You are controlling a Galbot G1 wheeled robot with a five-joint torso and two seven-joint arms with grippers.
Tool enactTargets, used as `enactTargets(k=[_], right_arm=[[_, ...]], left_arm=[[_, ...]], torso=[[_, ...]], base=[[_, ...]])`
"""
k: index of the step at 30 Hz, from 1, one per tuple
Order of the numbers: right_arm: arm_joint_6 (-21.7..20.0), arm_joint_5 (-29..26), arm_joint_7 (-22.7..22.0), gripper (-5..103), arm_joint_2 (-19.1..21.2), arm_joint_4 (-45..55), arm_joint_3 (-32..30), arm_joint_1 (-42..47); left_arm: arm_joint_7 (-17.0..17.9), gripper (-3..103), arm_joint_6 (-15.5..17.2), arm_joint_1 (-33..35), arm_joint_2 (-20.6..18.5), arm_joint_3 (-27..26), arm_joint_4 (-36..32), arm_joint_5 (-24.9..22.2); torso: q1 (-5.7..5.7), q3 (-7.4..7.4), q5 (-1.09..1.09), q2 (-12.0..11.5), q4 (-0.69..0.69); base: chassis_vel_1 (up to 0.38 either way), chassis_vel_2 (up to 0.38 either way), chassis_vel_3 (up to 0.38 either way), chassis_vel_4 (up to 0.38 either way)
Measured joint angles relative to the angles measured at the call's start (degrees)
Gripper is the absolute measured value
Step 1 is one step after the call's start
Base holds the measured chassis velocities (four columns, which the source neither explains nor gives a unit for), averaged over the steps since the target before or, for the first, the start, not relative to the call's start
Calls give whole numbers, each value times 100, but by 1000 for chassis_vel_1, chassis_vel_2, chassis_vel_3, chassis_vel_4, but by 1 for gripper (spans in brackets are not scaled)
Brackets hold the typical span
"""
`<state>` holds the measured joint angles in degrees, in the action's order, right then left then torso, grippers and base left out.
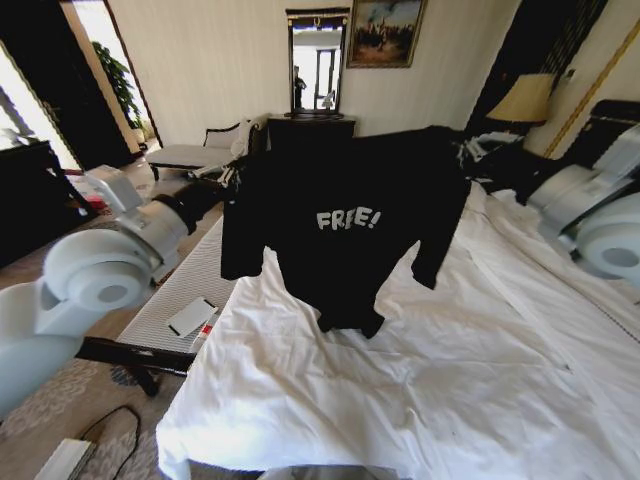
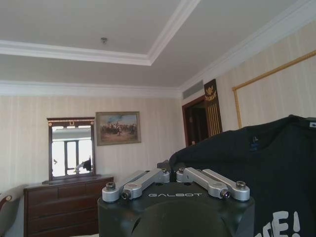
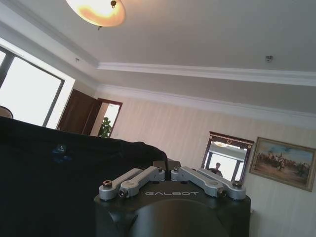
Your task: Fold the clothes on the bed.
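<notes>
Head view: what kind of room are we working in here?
Likely a hotel bedroom: a large white bed, a lit bedside lamp, and a dark dresser with a mirror. Both grippers, left and right, hold up the black T-shirt.

— Any writing you can read?
— "FREE!" in pale letters on the chest of the black T-shirt point(image 1: 345, 225), which hangs above the bed point(image 1: 420, 380).
— Anything else?
— "GALBOT" on the body of the left gripper point(image 2: 171, 171), and the same word on the right gripper point(image 3: 167, 168), each beside the shirt.
</notes>
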<state>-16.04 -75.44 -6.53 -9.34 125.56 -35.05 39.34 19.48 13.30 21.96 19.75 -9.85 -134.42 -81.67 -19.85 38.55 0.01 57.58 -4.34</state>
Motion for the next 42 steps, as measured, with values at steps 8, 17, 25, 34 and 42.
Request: enactTargets(k=[8, 17, 25, 34, 42], right_arm=[[-108, -309, 6, 1, 222, 242, -756, 14], [-541, -948, -366, 1, 495, 621, -1809, 124], [-1071, -1353, -835, 1, 564, 857, -2420, 195], [-2008, -2224, -1744, 1, 632, 1255, -3166, 181], [-2420, -3029, -2795, 1, 400, 1786, -3928, 463]], left_arm=[[55, 1, -56, -57, -752, -1013, -366, -957], [130, 1, -40, 552, -1575, -2956, -682, -2493], [520, 1, 23, 544, -1746, -3544, -913, -3551], [1042, 1, 95, 486, -2020, -4251, -910, -4849], [1432, 1, 141, 477, -2122, -5019, -901, -5621]], torso=[[-1, 0, -2, 0, 4], [-1, 0, 0, 0, 4], [-1, 0, -1, 0, 2], [-1, 0, -1, -1, 3], [-1, 0, 0, 0, 3]], base=[[0, 0, 0, 0], [0, 0, 0, 0], [0, 0, 0, 0], [0, 0, 0, 0], [0, 0, 0, 0]])
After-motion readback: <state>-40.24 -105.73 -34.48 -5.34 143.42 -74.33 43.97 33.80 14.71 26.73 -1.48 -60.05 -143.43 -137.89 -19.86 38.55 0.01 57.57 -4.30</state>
